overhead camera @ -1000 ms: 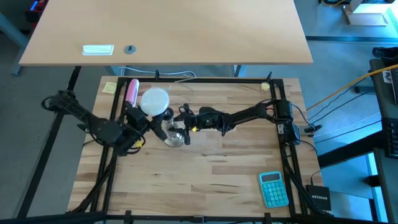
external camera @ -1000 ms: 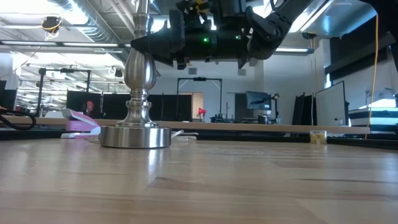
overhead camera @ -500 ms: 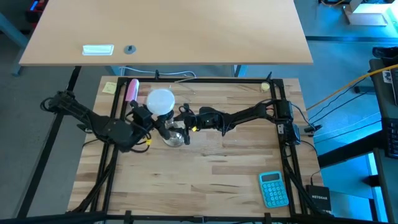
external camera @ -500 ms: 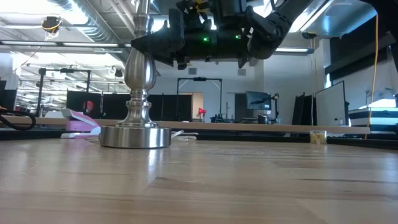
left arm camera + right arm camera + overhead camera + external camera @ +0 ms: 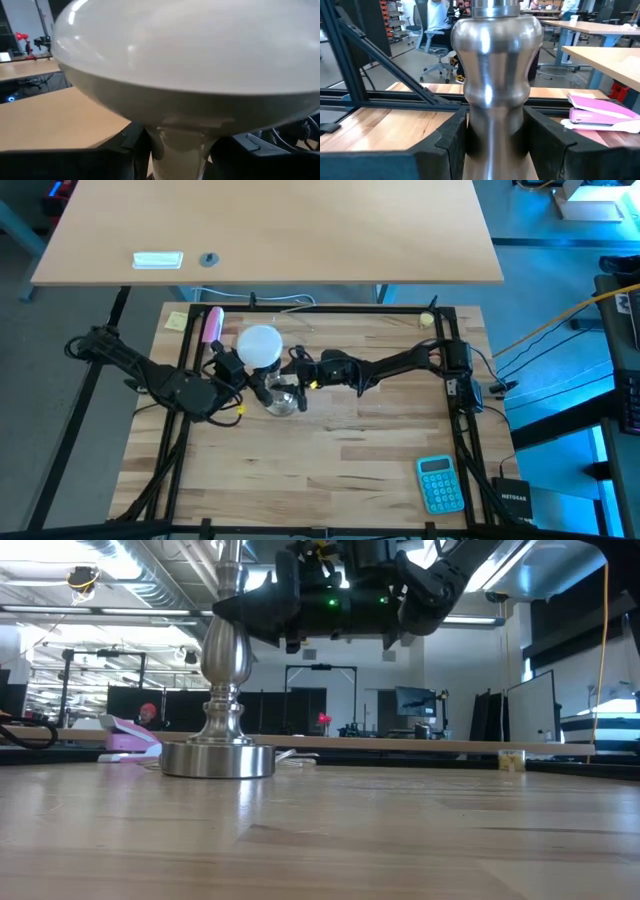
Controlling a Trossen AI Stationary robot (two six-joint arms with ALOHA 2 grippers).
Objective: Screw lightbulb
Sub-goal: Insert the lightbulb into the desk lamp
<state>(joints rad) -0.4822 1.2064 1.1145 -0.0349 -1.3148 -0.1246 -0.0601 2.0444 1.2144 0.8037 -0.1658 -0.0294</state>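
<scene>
Only one marking could be read: "NETGEAR" on the small black box (image 5: 511, 501), well apart from both arms' fingers.

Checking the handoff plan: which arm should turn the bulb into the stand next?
Left. The left gripper grips the lightbulb by its neck above the stand, while the right gripper is clamped on the stand's stem, steadying it.

The shiny metal socket stand (image 5: 281, 398) stands on my wooden tabletop (image 5: 340, 450), between my left pincer (image 5: 248, 372) and my right pincer (image 5: 291, 375). The white frosted lightbulb (image 5: 259, 345) is above it, held in my left pincer. The pink stapler (image 5: 212, 325) lies behind, and the teal calculator (image 5: 438, 484) is far off at the front right.
</scene>
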